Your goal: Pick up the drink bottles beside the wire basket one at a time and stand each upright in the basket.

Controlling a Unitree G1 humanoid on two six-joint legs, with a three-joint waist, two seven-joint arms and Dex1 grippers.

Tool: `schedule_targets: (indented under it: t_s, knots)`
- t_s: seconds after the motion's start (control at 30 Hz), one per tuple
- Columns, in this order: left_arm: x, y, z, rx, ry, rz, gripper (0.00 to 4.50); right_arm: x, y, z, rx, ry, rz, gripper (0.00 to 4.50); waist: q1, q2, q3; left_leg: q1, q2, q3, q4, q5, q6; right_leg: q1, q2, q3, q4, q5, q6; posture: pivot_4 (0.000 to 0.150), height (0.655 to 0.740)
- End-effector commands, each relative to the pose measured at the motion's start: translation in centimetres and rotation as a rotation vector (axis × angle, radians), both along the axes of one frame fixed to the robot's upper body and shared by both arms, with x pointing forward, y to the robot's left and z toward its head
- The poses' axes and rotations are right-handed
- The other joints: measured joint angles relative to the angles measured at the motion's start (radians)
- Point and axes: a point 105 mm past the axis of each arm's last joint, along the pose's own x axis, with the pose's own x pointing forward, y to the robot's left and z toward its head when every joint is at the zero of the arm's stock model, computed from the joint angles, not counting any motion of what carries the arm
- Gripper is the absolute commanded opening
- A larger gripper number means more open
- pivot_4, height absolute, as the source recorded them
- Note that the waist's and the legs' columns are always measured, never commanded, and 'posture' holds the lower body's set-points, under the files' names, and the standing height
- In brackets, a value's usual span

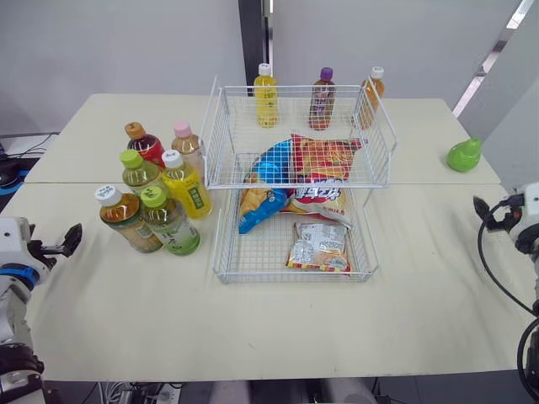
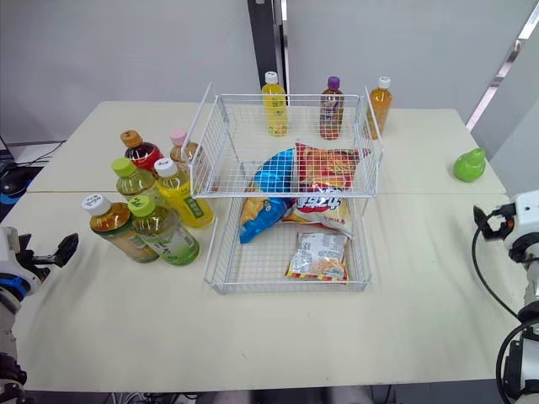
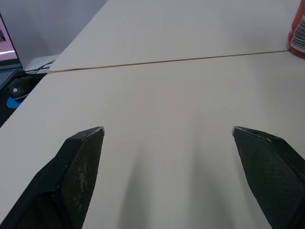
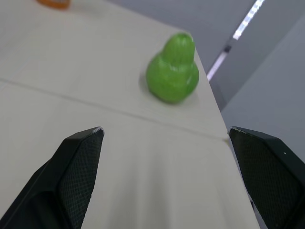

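A white two-tier wire basket (image 1: 253,273) stands mid-table, with snack bags (image 1: 303,181) lying in its lower tier. Several drink bottles stand upright in a cluster on its left, among them a green-capped one (image 1: 171,221), a white-capped amber one (image 1: 126,219) and a yellow one (image 1: 187,185). My left gripper (image 1: 72,240) hovers low at the table's left edge, apart from the cluster. Its fingers are open over bare tabletop (image 3: 167,130), with a red bottle (image 3: 298,28) far off. My right gripper (image 1: 482,209) is at the right edge, open and holding nothing (image 4: 165,129).
Three more bottles, yellow (image 1: 265,97), dark (image 1: 321,99) and orange (image 1: 373,94), stand in a row along the basket's far side. A green pear-shaped object (image 1: 464,155) sits at the far right, ahead of the right gripper (image 4: 174,71). A seam (image 3: 167,61) runs across the table.
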Motion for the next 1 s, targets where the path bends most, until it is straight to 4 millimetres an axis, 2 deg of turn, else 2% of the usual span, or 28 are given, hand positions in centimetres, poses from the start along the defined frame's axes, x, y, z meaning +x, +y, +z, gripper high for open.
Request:
schedule_targets:
  t_s: [0.03, 0.1, 0.13, 0.2, 0.27, 0.37, 0.47, 0.6, 1.0]
  knots:
    - [0.0, 0.3, 0.4, -0.010, -0.013, 0.000, 4.48, -0.2, 4.1, 7.7, -0.042, -0.207, 0.224, 4.50, -0.002, 0.000, 0.000, 0.000, 0.000, 0.000, 0.000, 0.000, 0.000, 0.000, 0.000, 0.000, 0.000, 0.000, 0.000, 0.150, 0.7400]
    - [0.5, 0.2, 0.4, -0.020, -0.008, -0.003, 4.48, -1.1, 9.1, 12.2, -0.054, -0.298, 0.445, 4.50, -0.003, 0.002, 0.001, 0.000, 0.001, 0.000, 0.000, 0.000, 0.000, 0.000, 0.001, 0.000, 0.001, 0.000, 0.000, 0.150, 0.7400]
    - [0.6, 0.2, 0.4, -0.025, -0.009, -0.005, 4.48, -1.6, 10.7, 13.3, -0.050, -0.312, 0.509, 4.50, -0.003, 0.003, 0.001, 0.000, 0.001, 0.000, 0.000, 0.000, 0.000, -0.001, 0.001, 0.000, 0.001, 0.000, 0.000, 0.150, 0.7400]
    - [1.1, 0.1, 0.7, -0.028, -0.017, -0.006, 4.48, -3.5, 15.2, 15.0, -0.039, -0.304, 0.710, 4.50, 0.004, 0.003, 0.001, 0.000, 0.001, -0.002, 0.000, 0.000, 0.000, -0.001, 0.001, -0.002, 0.002, 0.000, 0.000, 0.150, 0.7400]
    - [1.7, -0.2, 0.9, -0.038, -0.031, -0.017, 4.48, -6.0, 19.6, 15.8, -0.008, -0.257, 0.919, 4.50, 0.011, 0.002, 0.000, -0.001, 0.002, -0.004, 0.000, 0.000, 0.000, 0.000, 0.002, -0.004, 0.001, 0.000, 0.000, 0.150, 0.7400]
    - [2.0, -0.4, 0.8, -0.046, -0.031, -0.030, 4.48, -8.7, 23.4, 16.1, 0.074, -0.177, 1.114, 4.50, 0.021, 0.001, 0.000, -0.002, 0.001, -0.004, 0.000, 0.000, 0.000, 0.000, 0.001, -0.004, 0.000, 0.000, 0.000, 0.150, 0.7400]
    - [2.0, -0.5, 0.7, -0.048, -0.025, -0.036, 4.48, -10.9, 26.2, 15.6, 0.130, -0.085, 1.265, 4.50, 0.025, 0.001, 0.000, -0.003, 0.001, -0.004, 0.001, 0.000, 0.000, 0.000, -0.001, -0.004, 0.000, 0.000, 0.000, 0.150, 0.7400]
    - [1.8, -0.5, 0.9, -0.072, -0.040, -0.050, 4.48, -12.2, 28.4, 14.3, 0.099, -0.062, 1.348, 4.50, 0.026, -0.001, -0.002, -0.003, 0.001, -0.005, 0.002, 0.000, 0.000, 0.000, 0.000, -0.006, 0.000, 0.000, 0.000, 0.150, 0.7400]
    - [-0.6, 0.5, 1.9, -0.123, -0.099, -0.058, 4.48, -11.8, 29.7, 14.0, 0.061, -0.118, 1.401, 4.50, 0.022, -0.001, -0.002, -0.004, 0.002, -0.005, 0.001, 0.000, 0.000, -0.002, 0.001, -0.006, 0.000, 0.000, 0.000, 0.150, 0.7400]
